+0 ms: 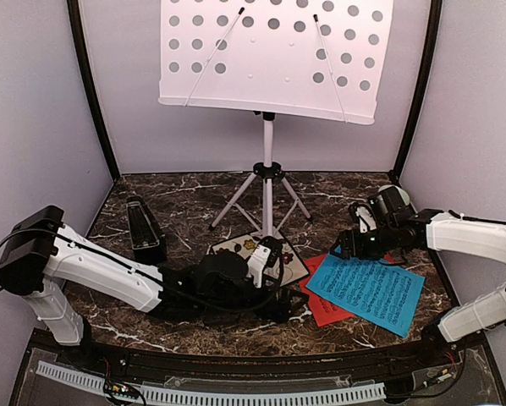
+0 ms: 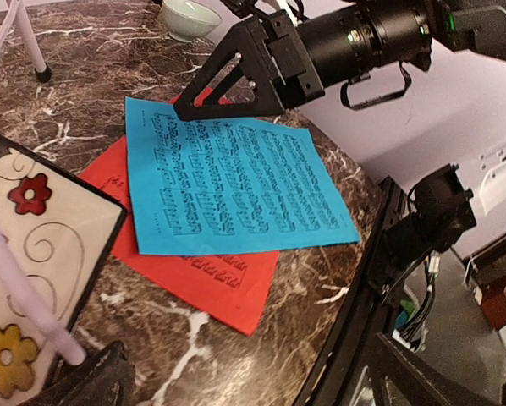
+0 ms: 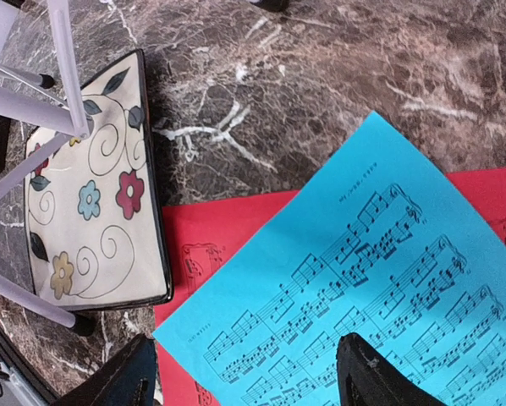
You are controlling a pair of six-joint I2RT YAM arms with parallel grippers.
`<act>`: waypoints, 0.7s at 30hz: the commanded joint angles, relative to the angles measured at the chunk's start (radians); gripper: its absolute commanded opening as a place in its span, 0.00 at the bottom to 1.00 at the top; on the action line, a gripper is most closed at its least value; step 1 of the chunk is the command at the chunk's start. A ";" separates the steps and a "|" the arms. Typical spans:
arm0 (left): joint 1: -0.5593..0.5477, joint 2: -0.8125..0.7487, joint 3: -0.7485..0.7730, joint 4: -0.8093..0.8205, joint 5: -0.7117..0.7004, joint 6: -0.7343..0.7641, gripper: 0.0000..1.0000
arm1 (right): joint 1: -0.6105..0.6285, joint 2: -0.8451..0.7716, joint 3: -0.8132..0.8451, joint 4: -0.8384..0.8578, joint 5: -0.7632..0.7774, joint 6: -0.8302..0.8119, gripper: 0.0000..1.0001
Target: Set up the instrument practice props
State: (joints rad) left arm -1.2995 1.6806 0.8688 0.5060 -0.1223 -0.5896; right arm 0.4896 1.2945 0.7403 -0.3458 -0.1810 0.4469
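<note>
Lilac walls (image 1: 33, 101) — dark marbled tabletop (image 1: 185, 194)

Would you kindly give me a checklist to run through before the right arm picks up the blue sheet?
1. Blue sheet lies flat on top of the red sheet: ok.
2. Red sheet free to lift by itself: not ok, mostly covered.
3. Right hand open over the blue sheet's corner: ok.
4. Right hand touching the paper: cannot tell.
5. Stand upright, its shelf bare: ok, though one leg passes over the flowered tile.
6. Left hand open, off the sheets: ok.
</note>
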 commanded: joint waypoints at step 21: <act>-0.092 0.402 0.512 -0.281 -0.352 -0.664 0.90 | -0.052 -0.138 -0.119 0.026 0.234 0.155 0.83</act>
State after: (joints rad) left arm -1.3903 2.0590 1.3384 0.3126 -0.4419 -1.1656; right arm 0.4438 1.1568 0.6422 -0.3450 0.0078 0.5854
